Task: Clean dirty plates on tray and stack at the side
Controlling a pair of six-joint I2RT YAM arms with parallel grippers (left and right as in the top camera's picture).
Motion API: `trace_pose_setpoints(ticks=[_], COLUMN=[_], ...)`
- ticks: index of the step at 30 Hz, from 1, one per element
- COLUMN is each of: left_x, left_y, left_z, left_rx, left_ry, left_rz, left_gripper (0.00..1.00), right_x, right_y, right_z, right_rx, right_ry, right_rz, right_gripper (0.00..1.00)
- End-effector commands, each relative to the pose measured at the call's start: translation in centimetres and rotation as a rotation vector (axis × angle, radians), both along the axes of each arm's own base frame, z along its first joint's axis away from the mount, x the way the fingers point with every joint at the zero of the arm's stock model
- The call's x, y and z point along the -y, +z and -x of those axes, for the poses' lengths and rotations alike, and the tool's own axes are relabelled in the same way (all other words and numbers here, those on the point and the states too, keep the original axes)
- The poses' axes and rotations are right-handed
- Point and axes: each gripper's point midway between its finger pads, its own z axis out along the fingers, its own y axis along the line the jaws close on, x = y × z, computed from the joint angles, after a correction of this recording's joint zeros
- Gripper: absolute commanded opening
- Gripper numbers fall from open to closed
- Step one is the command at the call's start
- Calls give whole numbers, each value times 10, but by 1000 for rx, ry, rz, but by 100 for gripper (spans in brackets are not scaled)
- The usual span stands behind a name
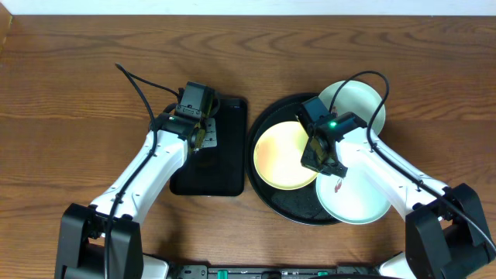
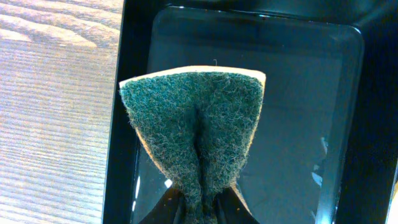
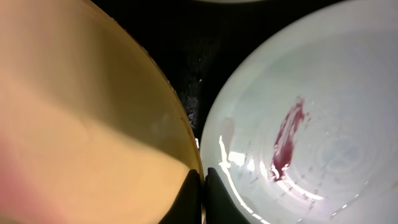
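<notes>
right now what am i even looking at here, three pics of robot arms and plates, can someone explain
The top picture looks straight down on a wooden table with two white robot arms, each ending in a two-finger gripper. The other two pictures come from small cameras on the arms' wrists.

The left gripper hangs over a rectangular black tray. Its wrist picture shows it shut on a green scouring sponge.

The right gripper is over a large round black tray holding three plates: a yellow plate and two pale white plates. Its fingers are shut on the yellow plate's rim. Its wrist picture shows a red smear on the near white plate, so that plate has not been cleaned.
</notes>
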Motion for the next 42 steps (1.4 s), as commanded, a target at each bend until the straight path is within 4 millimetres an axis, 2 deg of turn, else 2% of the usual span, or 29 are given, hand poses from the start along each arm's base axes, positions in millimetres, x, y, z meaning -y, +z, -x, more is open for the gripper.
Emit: trace_pose_setpoints(ticks=[1,8,12,28,37,42], left_x=[-4,-4,-4,-4,-4,-4], left_y=[-4,-4,-4,-4,-4,-4], left_z=[2,2,2,2,2,2], left_rx=[-10,-10,-10,-10,-10,-10], left_ry=[12,12,13,12,12,12], left_rz=[-18,-18,-18,-17,-17,-17], left_gripper=[14,14,14,14,14,14], right_x=[2,24,25,46,42,17], right_y=[13,38,50,64,67,57], right_z=[-9,-18,-28,-47,-60,-53], right_rx=[19,36,73,115,166,144], right_ry=[101,153,180,396,414,433], right_rz=[8,145,168,355,359,197], right_gripper=[1,1,1,1,1,1])
